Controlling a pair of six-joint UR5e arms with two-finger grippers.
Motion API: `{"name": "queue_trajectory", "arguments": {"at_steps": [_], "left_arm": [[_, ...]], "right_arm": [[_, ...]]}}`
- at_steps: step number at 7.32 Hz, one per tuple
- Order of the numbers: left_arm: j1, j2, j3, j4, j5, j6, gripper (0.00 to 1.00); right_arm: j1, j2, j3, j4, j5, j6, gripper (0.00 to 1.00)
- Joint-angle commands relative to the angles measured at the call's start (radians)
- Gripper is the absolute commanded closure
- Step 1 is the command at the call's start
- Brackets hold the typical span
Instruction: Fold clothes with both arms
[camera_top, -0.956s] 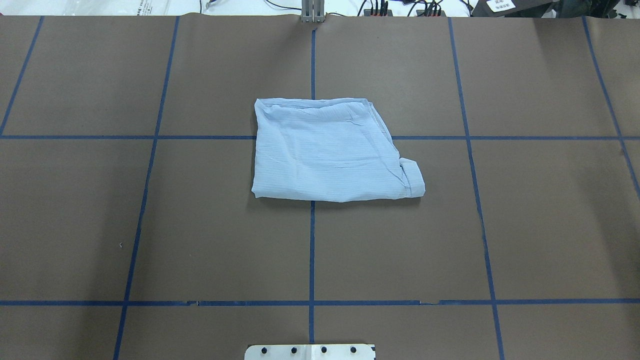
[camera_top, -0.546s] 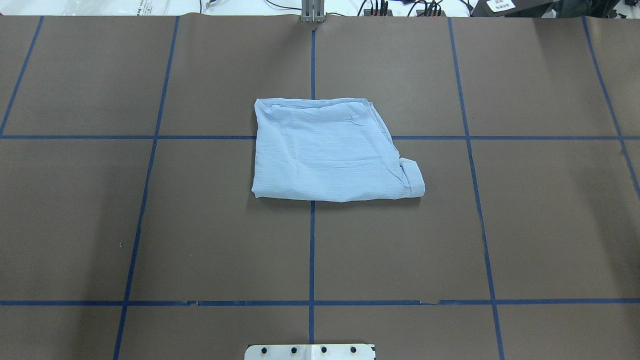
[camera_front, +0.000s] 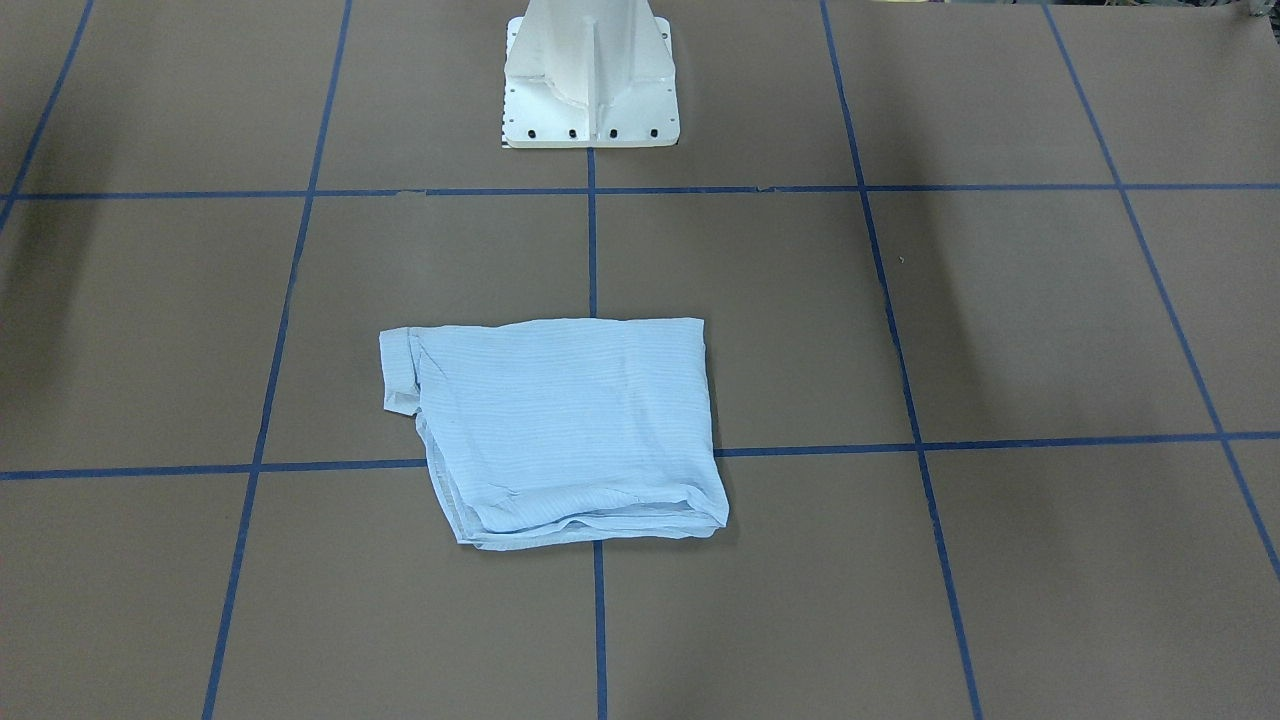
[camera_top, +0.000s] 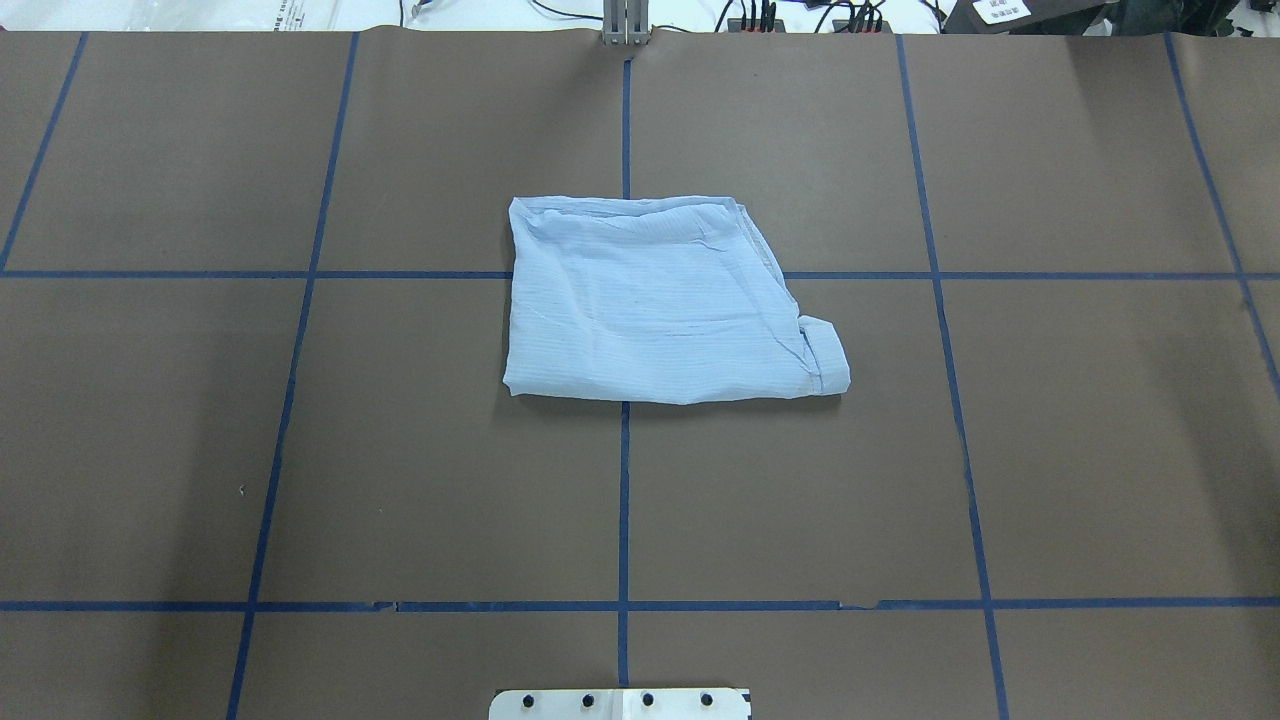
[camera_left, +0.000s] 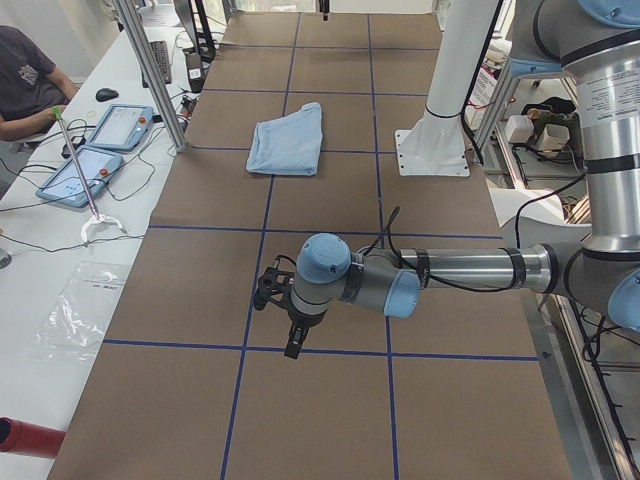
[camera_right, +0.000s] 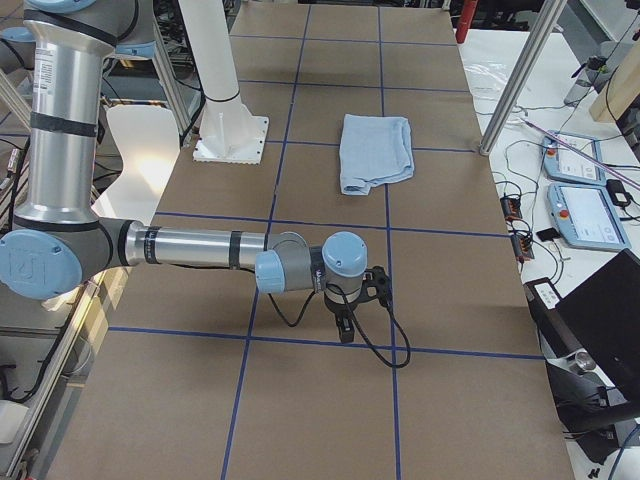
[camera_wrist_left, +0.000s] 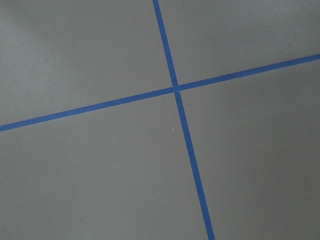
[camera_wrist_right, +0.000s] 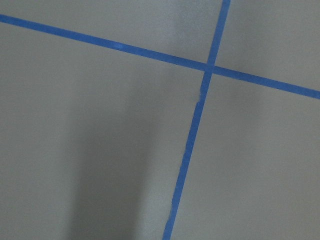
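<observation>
The clothes are one light-blue striped shirt (camera_top: 660, 300), folded into a rough rectangle at the middle of the brown table. It also shows in the front view as the shirt (camera_front: 570, 420), with a small cuff-like flap sticking out at one corner. Nothing touches it. My left gripper (camera_left: 292, 345) hangs well above bare table far from the shirt, seen only from the left end. My right gripper (camera_right: 343, 325) hangs likewise at the other end. I cannot tell whether either is open or shut. Both wrist views show only brown table and crossing blue tape.
The white pedestal base (camera_front: 590, 90) stands at the robot's edge of the table. Blue tape lines (camera_top: 623, 500) grid the surface. A side table with two tablets (camera_left: 100, 145), cables and a seated person runs along the far side. Metal frame posts (camera_right: 515, 75) stand at its edge.
</observation>
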Motion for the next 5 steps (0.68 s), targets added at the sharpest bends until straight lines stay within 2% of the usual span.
{"name": "queue_trajectory", "arguments": {"at_steps": [1,5], "left_arm": [[0.002,-0.007,0.029,-0.018,-0.002,0.004,0.0],[0.003,-0.009,0.002,-0.017,-0.001,-0.005,0.0]], "right_arm": [[0.0,0.0,0.0,-0.003,0.007,0.0,0.0],[0.001,0.005,0.003,-0.001,0.009,-0.001,0.0]]}}
